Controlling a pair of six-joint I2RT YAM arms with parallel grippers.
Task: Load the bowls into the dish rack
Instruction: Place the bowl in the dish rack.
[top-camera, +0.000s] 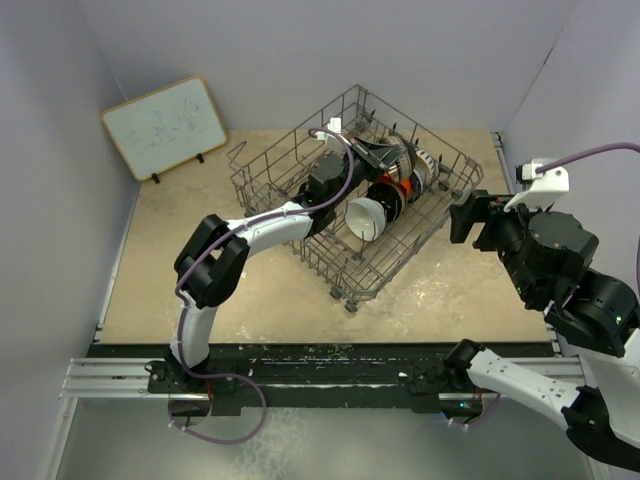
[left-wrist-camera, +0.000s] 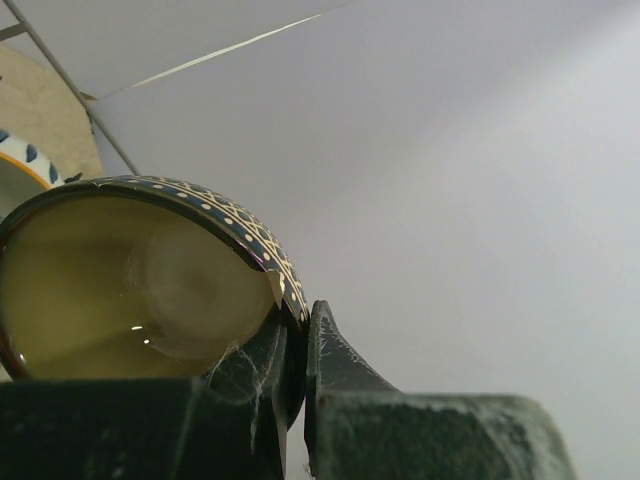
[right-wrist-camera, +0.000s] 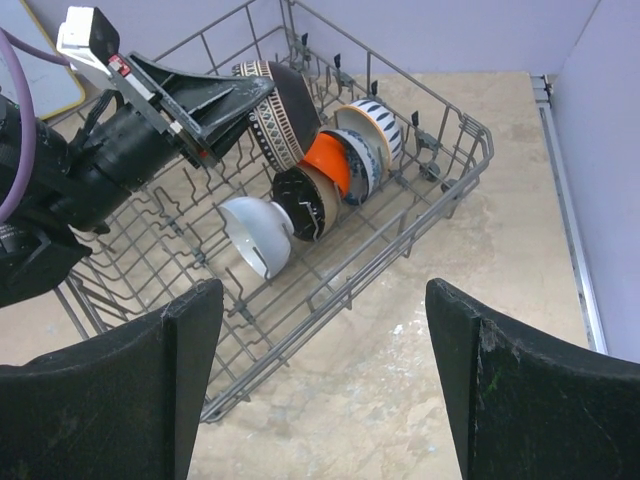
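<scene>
1. Left fingers (top-camera: 372, 150) reach into the rack (top-camera: 345, 285); right fingers (top-camera: 466, 217) hover just beside it, over the tabletop (top-camera: 170, 260).
2. Left fingers pinched narrow on the brown bowl (left-wrist-camera: 130, 290) — gripping its rim.
3. Right fingers spread wide, empty — other bowls (right-wrist-camera: 255, 230) stand in the rack.

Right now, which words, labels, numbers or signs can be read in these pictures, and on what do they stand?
None can be read.
White board: faint scribbles, too blurred to read.
Small sticker on the left wrist's white mount: too small to read.
</scene>
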